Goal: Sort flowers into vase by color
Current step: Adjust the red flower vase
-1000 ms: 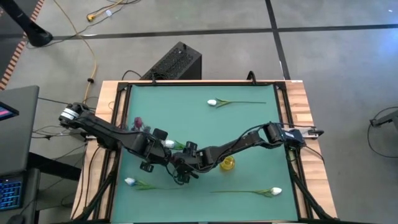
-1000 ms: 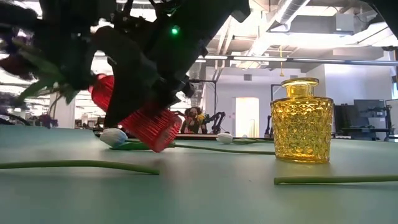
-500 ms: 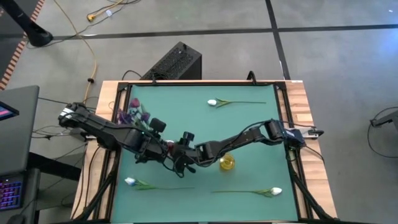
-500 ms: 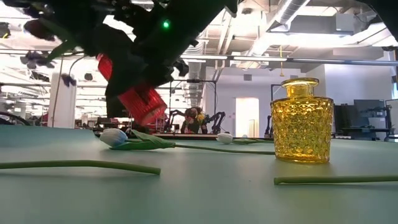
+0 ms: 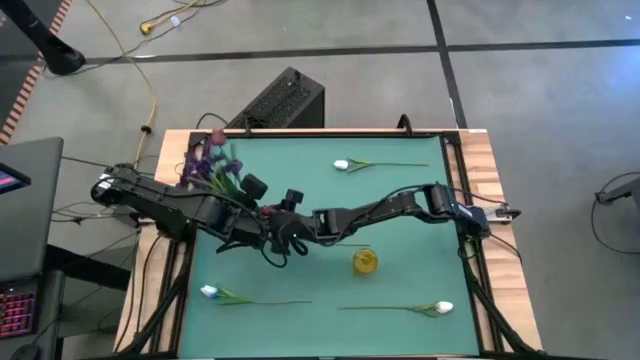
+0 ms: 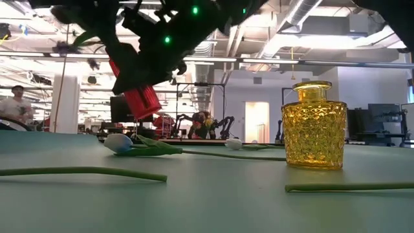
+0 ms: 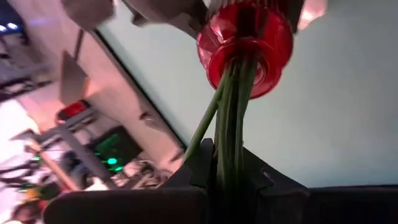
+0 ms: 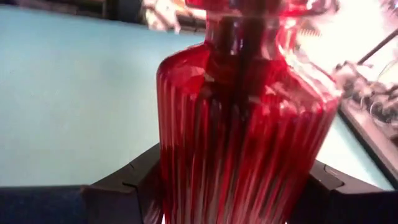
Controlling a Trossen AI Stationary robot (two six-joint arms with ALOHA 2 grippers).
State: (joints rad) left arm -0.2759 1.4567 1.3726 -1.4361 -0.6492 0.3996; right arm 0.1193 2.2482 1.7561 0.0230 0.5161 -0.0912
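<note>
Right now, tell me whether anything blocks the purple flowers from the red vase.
Nothing visible does. The left gripper is shut on the purple flowers' stems, which already run into the mouth of the red vase. The right gripper holds that vase off the table.

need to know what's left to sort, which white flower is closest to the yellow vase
The white flower lying mid-table under the arms, its stem ending just behind the yellow vase in the high view. The other three lie farther off, at front left, at front right and near the far edge.

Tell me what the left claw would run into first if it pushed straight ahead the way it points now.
Most likely the red vase: the left claw is shut on the green stems, which run straight into the vase's mouth. Depth is unclear.
</note>
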